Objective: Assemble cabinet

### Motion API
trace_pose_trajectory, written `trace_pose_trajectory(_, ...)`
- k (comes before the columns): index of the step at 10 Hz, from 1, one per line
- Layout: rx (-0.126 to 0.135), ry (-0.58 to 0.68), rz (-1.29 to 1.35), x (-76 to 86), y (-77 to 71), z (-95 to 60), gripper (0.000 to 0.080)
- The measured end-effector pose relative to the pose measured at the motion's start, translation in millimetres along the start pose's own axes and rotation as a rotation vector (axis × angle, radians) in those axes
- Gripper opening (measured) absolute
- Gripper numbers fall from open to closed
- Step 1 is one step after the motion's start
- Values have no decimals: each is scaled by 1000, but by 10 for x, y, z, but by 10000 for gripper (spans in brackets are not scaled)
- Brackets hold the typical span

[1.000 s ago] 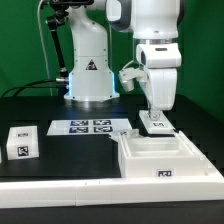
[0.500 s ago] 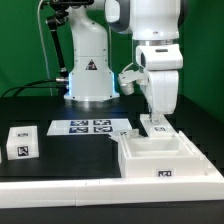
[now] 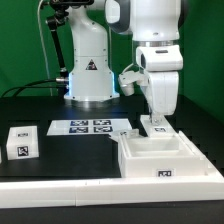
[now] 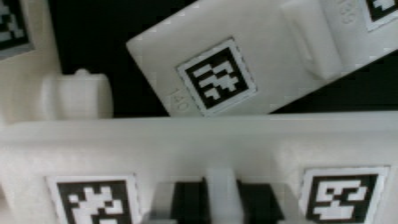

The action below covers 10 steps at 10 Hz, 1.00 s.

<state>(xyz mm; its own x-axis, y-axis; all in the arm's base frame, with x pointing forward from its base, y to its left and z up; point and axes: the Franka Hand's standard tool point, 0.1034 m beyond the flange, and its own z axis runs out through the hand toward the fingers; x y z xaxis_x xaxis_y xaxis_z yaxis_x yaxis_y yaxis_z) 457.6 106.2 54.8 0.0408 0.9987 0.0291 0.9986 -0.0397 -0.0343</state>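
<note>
The gripper [image 3: 155, 120] is hanging low over the exterior view's right side of the table [image 3: 35, 110]. Its tip is sitting right at a small tagged piece [image 3: 158, 127], which is standing just past the far wall of the cabinet [image 3: 140, 160], the big open white box lying near the front edge. The jaws are nearly closed, most likely pinching that piece. The arm's own housing is hiding them from outside, and the wrist view is showing a white wall with tags and a tilted tagged panel [image 4: 217, 78], with the dark finger pads closed on a thin white ridge. A loose block [image 3: 20, 142] is waiting well apart on the exterior view's left, near the marker board [image 3: 90, 127].

What is worrying me is how tightly things are crowding here. With the piece so close to the box wall, any sideways drift is likely to knock a finger against the wall and push the box out of place. If the grip is catching only an edge, the piece could tip or twist as it lifts. It could then drop into the box or fall behind it.
</note>
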Motion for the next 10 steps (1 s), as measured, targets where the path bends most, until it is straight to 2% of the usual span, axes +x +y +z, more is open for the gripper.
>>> trace_pose_trajectory(4,10,-9,1,-22,7,-32,70)
trace_pose_trajectory(10,45,-27,6,30,16,-74,70)
